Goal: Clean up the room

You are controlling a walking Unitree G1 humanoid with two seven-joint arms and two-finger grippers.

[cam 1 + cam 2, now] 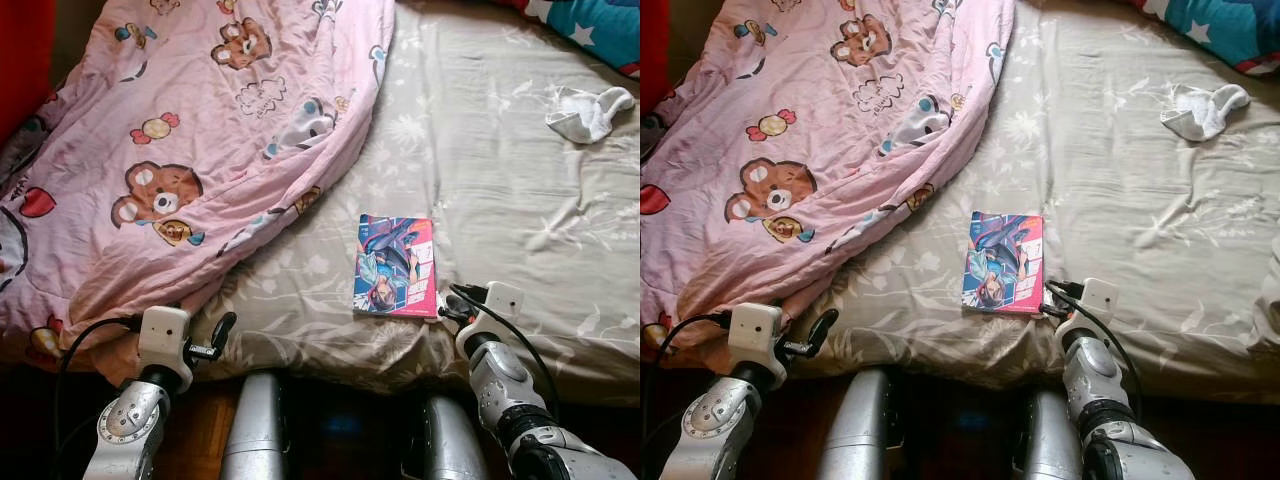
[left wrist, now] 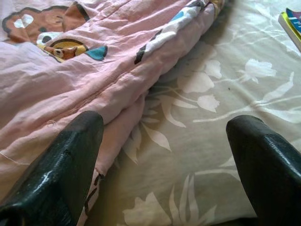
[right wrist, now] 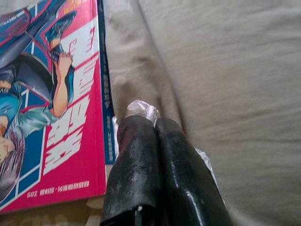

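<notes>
Tidying has barely begun, judging by the bed (image 1: 480,150): everything on it lies loose. The right tool (image 3: 157,127) has its two black fingers pressed together, and a scrap of clear plastic wrapper (image 3: 141,109) seems pinched at their tips, though I cannot tell how firmly. Just beside that tool, toward the robot's left, a comic book (image 1: 396,266) lies flat on the floral sheet near the mattress edge, not lifted. Well beyond the same tool, toward the far side of the bed, a crumpled white sock (image 1: 587,112) waits. The left tool (image 2: 169,155) is spread wide and empty, and the rumpled pink teddy-bear quilt (image 1: 170,150) lies just ahead of it, one finger by its hem. Book, sock and quilt all look left to do.
</notes>
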